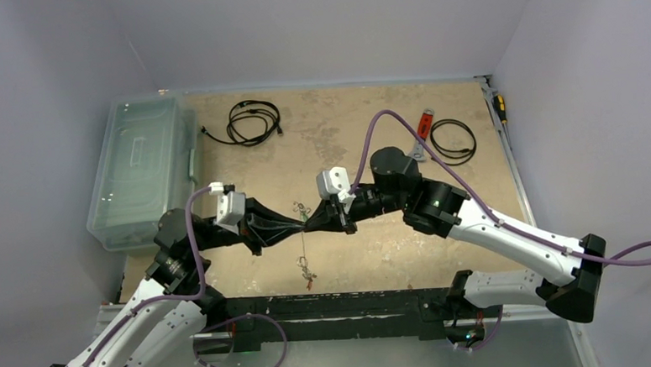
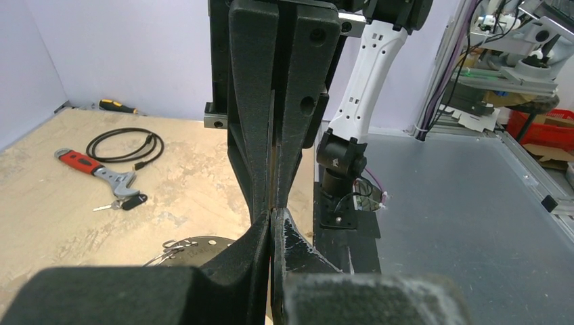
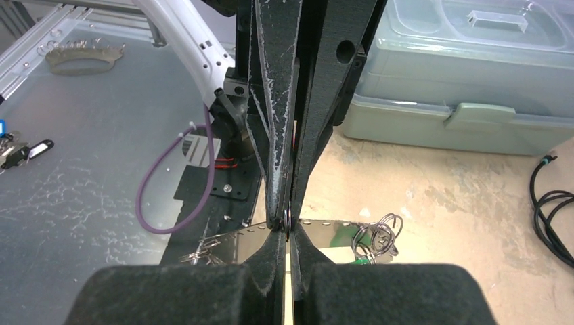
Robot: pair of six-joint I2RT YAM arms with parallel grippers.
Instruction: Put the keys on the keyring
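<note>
Both claws meet tip to tip above the middle of the worktop (image 1: 344, 119). The left claw (image 2: 271, 218) reaches in from the left and the right claw (image 3: 288, 230) from the right. Each has its fingers pressed together on the keyring (image 3: 332, 231), at nearly the same spot on the flat band. The keyring is held between them, off the worktop. From above it shows edge-on as a thin line whose long axis runs near to far, square to both claws.

One cluster of keys (image 3: 379, 237), with a green piece, hangs on the far part of the hoop just beyond the tips. A second cluster (image 1: 308, 277) hangs at the near end.

One loose key (image 2: 127, 201) with a black tag lies on the worktop at far right, just beside the jaw end of the red-handled wrench (image 2: 95, 168). It is well apart from both claws, and the right arm is judged the nearer.

The lidded clear bin (image 1: 140, 164) stands at far left with its lid shut. No contents can be made out.
</note>
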